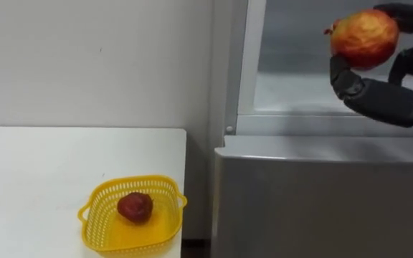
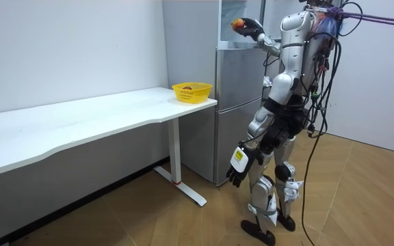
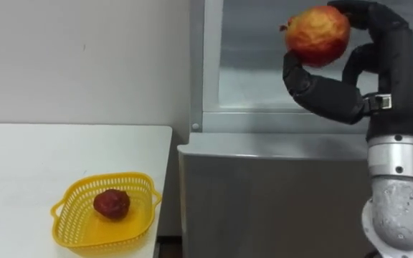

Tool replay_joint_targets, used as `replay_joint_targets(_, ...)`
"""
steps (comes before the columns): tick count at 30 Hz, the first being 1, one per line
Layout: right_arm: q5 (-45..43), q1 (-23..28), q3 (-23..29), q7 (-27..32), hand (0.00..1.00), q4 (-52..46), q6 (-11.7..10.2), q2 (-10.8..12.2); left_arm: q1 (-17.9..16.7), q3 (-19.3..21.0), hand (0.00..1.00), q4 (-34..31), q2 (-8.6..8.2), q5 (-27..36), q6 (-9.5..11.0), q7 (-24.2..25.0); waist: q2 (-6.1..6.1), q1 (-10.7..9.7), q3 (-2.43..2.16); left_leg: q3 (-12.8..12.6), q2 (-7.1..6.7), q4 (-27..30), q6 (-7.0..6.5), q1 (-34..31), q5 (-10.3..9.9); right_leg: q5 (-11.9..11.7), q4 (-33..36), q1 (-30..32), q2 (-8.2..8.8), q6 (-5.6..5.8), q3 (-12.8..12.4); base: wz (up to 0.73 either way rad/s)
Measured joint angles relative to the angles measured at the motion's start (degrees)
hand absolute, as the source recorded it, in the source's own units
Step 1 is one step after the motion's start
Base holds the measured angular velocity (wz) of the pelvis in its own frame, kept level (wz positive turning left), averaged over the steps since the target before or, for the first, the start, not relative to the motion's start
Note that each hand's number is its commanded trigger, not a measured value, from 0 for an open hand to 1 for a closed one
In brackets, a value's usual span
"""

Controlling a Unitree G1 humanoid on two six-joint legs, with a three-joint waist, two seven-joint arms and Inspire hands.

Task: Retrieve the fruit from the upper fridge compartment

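The round red-and-yellow fruit (image 3: 317, 34), with a small crown at its side, sits high in your right hand (image 3: 396, 72). The fingers curl over its top and the thumb presses up from beneath, so it is clamped between them.

Right behind the fingers is the open upper compartment (image 3: 257, 79) of the grey metal fridge (image 3: 264, 201), its pale shelf about level with the thumb. The fruit looks to be at the compartment's mouth or just outside it; you cannot tell which.

Far down and to the left of the fingers, a yellow plastic mesh basket (image 3: 67, 215) stands near the corner of the white table (image 3: 27, 158), with 1 dark red fruit (image 3: 111, 203) lying in it. Your left hand (image 2: 236, 176) hangs by the thigh, and you cannot tell its state from here.

By my reading, you are at the end of the pull-out step, with delivery not yet begun. The next move calls for a steady clamp while you bring the arm back clear of the fridge frame, then left and down. The basket lies well apart from the fingers, so a turn or step toward the table is probably needed. Lower the fruit beside the 1 fruit there before letting go.
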State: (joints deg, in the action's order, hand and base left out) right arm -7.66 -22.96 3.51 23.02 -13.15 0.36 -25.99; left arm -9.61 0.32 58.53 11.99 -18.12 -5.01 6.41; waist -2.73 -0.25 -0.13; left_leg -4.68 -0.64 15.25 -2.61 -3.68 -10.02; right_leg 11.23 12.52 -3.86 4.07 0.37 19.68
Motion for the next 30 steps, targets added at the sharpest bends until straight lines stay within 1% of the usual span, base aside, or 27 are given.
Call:
replay_joint_targets(2,-3.45,0.04,0.00,0.31,1.00,-2.99,-1.06,0.01,-0.10,0.00,0.00,0.00,0.02,0.01,0.40,0.00,0.11,-0.23,-0.12,0.00,-0.01,-0.02,0.00,0.07,0.00,0.00,0.03,-0.03,0.00,0.00,-0.27,0.00)
replay_joint_targets(4,-6.07,0.07,-0.02,0.31,1.00,-5.04,-2.04,0.04,-0.12,0.00,0.00,0.00,0.03,0.05,0.53,0.02,0.14,-0.23,-0.15,-0.05,-0.01,-0.14,0.02,0.18,0.04,0.00,0.09,-0.07,-0.04,0.00,-0.55,-0.02)
replay_joint_targets(8,-10.78,0.08,-0.10,0.38,1.00,-8.58,-4.03,0.03,-0.03,0.00,0.00,0.00,0.17,-0.10,1.32,0.39,-0.17,-0.13,-0.31,-0.09,-0.03,-0.75,0.12,0.27,0.28,0.00,0.06,0.07,-0.07,0.00,-0.94,-0.02)
replay_joint_targets(10,-12.10,0.10,-0.11,0.38,1.00,-9.68,-4.64,0.04,0.01,0.00,0.00,0.01,0.30,-0.15,1.37,0.61,-0.37,-0.09,-0.22,-0.05,-0.03,-0.72,0.13,0.26,0.29,0.00,0.02,0.05,-0.08,0.00,-0.88,0.00)
replay_joint_targets(12,-13.50,0.43,-0.11,0.35,1.00,-10.50,-5.29,0.04,0.07,-0.02,0.00,0.01,0.36,-0.14,1.41,0.67,-0.55,0.06,-0.23,-0.03,-0.04,-0.72,0.13,0.24,0.28,0.00,-0.06,0.04,-0.09,0.00,-0.88,0.00)
replay_joint_targets(13,-13.84,0.96,-0.47,0.23,1.00,-10.93,-5.81,0.03,0.10,-0.19,0.00,0.02,0.58,-0.01,1.54,0.77,-0.65,0.43,-0.23,-0.03,-0.04,-0.69,0.13,0.30,0.28,0.00,-0.17,-0.01,-0.12,0.00,-0.89,0.00)
replay_joint_targets(15,-13.81,1.95,-2.03,0.00,1.00,-11.79,-5.90,0.02,0.17,-1.17,0.00,0.02,0.98,0.04,1.81,0.81,-0.81,0.66,-0.24,-0.04,-0.04,-0.69,0.13,0.42,0.29,0.00,-0.21,-0.11,-0.13,0.00,-0.80,0.00)
replay_joint_targets(16,-14.05,2.03,-3.70,-0.42,1.00,-11.94,-5.90,0.02,0.38,-1.23,0.00,0.23,0.98,0.03,1.90,0.89,-0.86,0.87,-0.22,-0.07,-0.04,-0.69,0.14,0.46,0.30,0.00,-0.12,-0.14,-0.14,0.00,-0.84,0.00)
replay_joint_targets(18,-15.96,2.03,-6.06,-1.04,1.00,-12.48,-5.87,0.06,1.38,-1.72,0.00,2.02,1.26,0.06,2.52,1.02,-0.94,1.16,-0.18,-0.06,-0.01,-0.69,0.16,0.52,0.31,0.00,0.01,-0.13,-0.15,0.00,-0.87,0.00)
replay_joint_targets(20,-19.01,2.03,-8.39,-1.88,1.00,-14.08,-6.15,0.18,2.05,-3.04,0.00,2.35,1.64,-0.03,2.61,1.57,-1.15,2.00,-0.05,-0.05,0.00,-0.71,0.17,0.41,0.31,0.00,0.01,-0.13,-0.17,0.00,-0.68,0.00)
replay_joint_targets(21,-19.85,2.03,-8.82,-2.02,1.00,-14.50,-6.23,0.22,2.28,-3.32,0.00,2.46,1.76,-0.04,2.63,1.60,-1.26,2.18,-0.01,-0.02,0.00,-0.70,0.17,0.38,0.30,0.00,0.01,-0.13,-0.17,0.00,-0.62,0.04)
replay_joint_targets(22,-21.43,2.02,-9.43,-2.13,1.00,-14.83,-6.94,0.50,2.66,-3.59,0.00,2.74,2.05,-0.09,2.68,1.64,-1.61,2.29,0.05,0.08,0.00,-0.73,0.18,0.33,0.30,0.00,0.00,-0.14,-0.17,0.00,-0.52,0.05)
replay_joint_targets(24,-23.35,2.02,-10.06,-2.61,1.00,-15.18,-7.46,1.31,2.88,-3.95,0.00,3.29,2.39,-0.11,2.71,1.68,-2.08,2.46,-0.13,0.15,0.00,-0.73,0.18,0.27,0.29,0.00,0.00,-0.14,-0.18,0.00,-0.50,0.04)
replay_joint_targets(25,-23.95,2.02,-10.41,-2.85,1.00,-15.18,-7.87,1.51,2.79,-4.13,0.00,3.42,2.49,-0.21,2.71,1.68,-2.21,2.57,-0.10,0.15,-0.01,-0.73,0.17,0.30,0.29,0.00,0.00,-0.24,-0.16,0.00,-0.50,0.00)
replay_joint_targets(28,-24.48,2.02,-11.45,-3.44,1.00,-15.17,-8.16,1.59,3.03,-5.06,0.00,3.41,2.80,-0.38,2.72,1.58,-2.70,3.79,0.28,0.12,-0.03,-0.71,0.15,0.37,0.27,0.00,-0.01,-0.26,-0.14,0.00,-0.55,0.00)
replay_joint_targets(30,-24.71,2.01,-12.12,-4.47,1.00,-15.17,-8.45,1.70,3.21,-5.07,0.00,3.41,2.80,-0.64,2.83,1.55,-2.80,4.18,0.33,0.15,-0.04,-0.69,0.15,0.31,0.27,0.00,0.00,-0.20,-0.10,0.00,-0.58,0.00)
